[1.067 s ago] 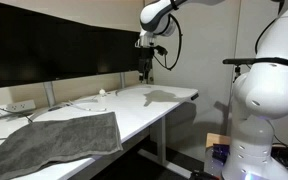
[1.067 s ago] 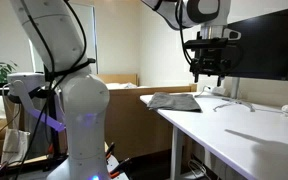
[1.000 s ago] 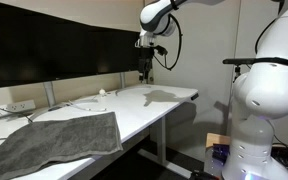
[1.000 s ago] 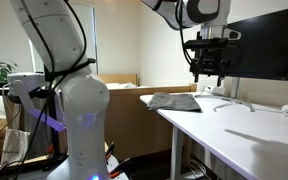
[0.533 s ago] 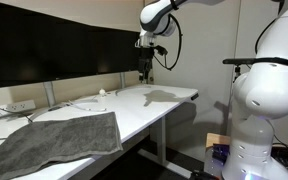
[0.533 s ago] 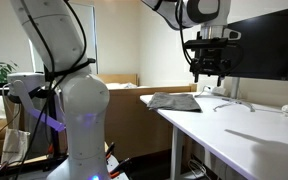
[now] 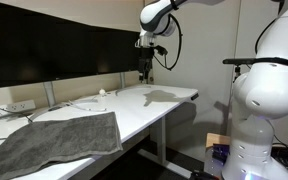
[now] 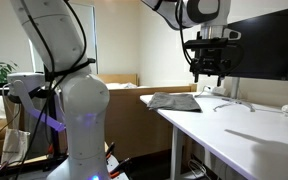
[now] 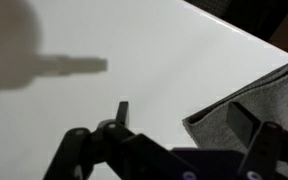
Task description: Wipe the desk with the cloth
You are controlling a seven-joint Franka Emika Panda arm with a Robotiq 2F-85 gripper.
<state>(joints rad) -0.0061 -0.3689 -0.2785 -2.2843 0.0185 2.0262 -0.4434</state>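
Well apart from the fingers point(image 9: 246, 125), cloth point(image 7: 59, 140)

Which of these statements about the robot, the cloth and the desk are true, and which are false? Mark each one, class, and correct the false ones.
1. The gripper is clamped on the cloth. False: it hangs open in the air above the desk, apart from the cloth and holding nothing.
2. The cloth lies on the desk. True.
3. The cloth is bright red. False: it is dark grey.
4. Dark monitors stand along the back of the desk. True.
5. The wrist view shows only bare desk. False: a corner of the cloth shows at its right side.
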